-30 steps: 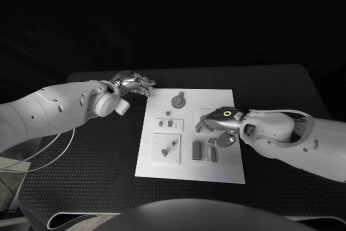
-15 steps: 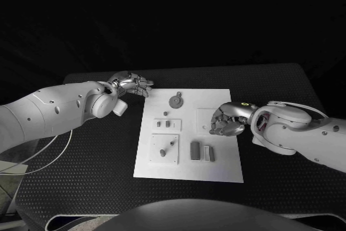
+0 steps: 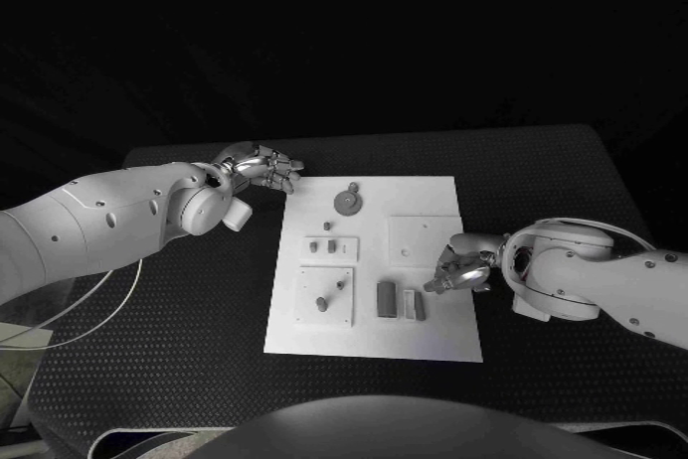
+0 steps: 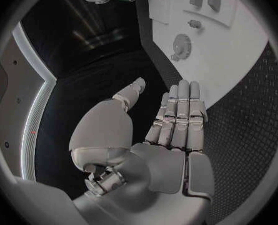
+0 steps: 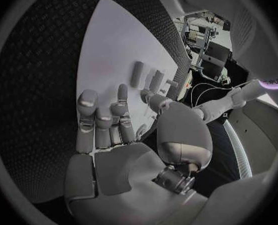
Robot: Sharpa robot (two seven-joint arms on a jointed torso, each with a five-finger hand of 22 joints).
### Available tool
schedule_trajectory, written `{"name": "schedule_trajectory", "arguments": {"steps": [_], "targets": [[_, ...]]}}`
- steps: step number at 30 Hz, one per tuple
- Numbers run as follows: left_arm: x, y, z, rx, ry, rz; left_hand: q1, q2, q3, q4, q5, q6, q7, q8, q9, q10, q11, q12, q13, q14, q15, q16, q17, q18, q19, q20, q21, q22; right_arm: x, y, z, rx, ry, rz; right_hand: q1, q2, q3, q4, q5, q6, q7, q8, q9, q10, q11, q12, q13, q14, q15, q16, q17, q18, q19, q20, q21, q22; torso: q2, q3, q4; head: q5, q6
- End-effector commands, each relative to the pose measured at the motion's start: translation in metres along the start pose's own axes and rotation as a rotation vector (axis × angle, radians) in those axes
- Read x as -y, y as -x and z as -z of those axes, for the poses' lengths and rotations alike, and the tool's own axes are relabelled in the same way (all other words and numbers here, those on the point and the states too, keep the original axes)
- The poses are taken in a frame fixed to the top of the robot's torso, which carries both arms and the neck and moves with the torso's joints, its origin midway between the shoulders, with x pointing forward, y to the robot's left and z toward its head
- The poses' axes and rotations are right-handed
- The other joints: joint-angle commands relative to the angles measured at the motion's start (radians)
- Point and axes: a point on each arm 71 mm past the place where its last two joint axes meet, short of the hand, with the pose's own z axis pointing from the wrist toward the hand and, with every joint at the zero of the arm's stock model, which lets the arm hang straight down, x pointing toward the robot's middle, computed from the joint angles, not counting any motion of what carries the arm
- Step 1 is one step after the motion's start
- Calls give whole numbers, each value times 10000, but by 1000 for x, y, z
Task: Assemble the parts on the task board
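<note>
The white task board (image 3: pixel 430 193) lies in the middle of the table. On it sit a grey gear (image 3: pixel 350 199), a small peg (image 3: pixel 328 225), two small pieces (image 3: pixel 330 246) in a raised plate, and a dark block (image 3: pixel 386 298) beside a paler block (image 3: pixel 412 303). My right hand (image 3: pixel 459 267) hovers at the board's right edge, just right of the blocks, holding nothing; its wrist view shows its fingers (image 5: pixel 104 120) spread over the board (image 5: pixel 108 40) near the blocks (image 5: pixel 138 73). My left hand (image 3: pixel 263 168) stays off the board's far left corner, fingers (image 4: pixel 179 112) straight and empty, near the gear (image 4: pixel 180 46).
A square raised plate (image 3: pixel 426 236) lies on the board's right half, and another plate with a peg (image 3: pixel 325 302) on its near left. Black textured table (image 3: pixel 187 320) surrounds the board. A white cable (image 3: pixel 72 310) trails off the left edge.
My right hand has drawn back from over the square plate toward the board's near right edge, beside the blocks. The left hand has stayed put.
</note>
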Motion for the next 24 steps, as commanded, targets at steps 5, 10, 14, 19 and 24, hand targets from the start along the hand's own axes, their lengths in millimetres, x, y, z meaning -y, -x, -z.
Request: {"name": "schedule_trajectory", "arguments": {"steps": [5,10,14,19,24], "targets": [[1,-2,0,-124,-112,-27,22,-52,-23,65,22,-69,164,41,15,-77,-15,11,-13,97,2,-66,16,72,-64,13,61,-13,5,-14,-5,-420,-777,-34,-206,-197,128,162,-2,128,13,-74,-17,155,-11,-115,83,83,19,85,47,410,143,-28,51,124,11,-10,36,-40,1],[1,-1,0,-113,-102,-29,22,-51,-24,67,21,-68,163,43,15,-74,-16,12,-12,98,2,-68,19,71,-64,14,61,-13,0,-17,-9,-503,-670,-17,-412,-319,152,325,-6,166,9,-115,-18,193,-16,-179,151,112,13,56,86,410,166,-34,43,112,12,-13,47,-18,1],[1,-2,0,-132,-116,-27,23,-50,-25,68,22,-66,163,45,16,-72,-17,13,-12,98,2,-70,21,71,-64,13,61,-13,-4,-22,-12,-655,-589,21,-508,-373,151,386,-6,192,2,-125,-14,209,-23,-196,190,124,10,50,106,410,175,-38,44,112,14,-16,36,11,1],[1,-2,0,-140,-101,-23,21,-46,-26,73,22,-65,162,47,16,-71,-17,14,-12,99,2,-72,24,71,-63,14,61,-14,-6,-28,-16,-734,-515,-14,-525,-440,148,374,-6,224,-8,-124,-5,221,-32,-202,221,134,5,52,124,410,183,-45,52,116,11,-19,45,28,1],[1,-1,0,-140,-102,-22,20,-45,-28,77,21,-65,162,49,16,-70,-18,14,-12,100,2,-75,27,71,-63,14,61,-14,-9,-36,-19,-901,-429,301,-461,-461,142,243,-5,281,-32,-115,15,246,-55,-207,284,155,-10,57,158,410,206,-63,76,127,13,-15,36,38,1]]}}
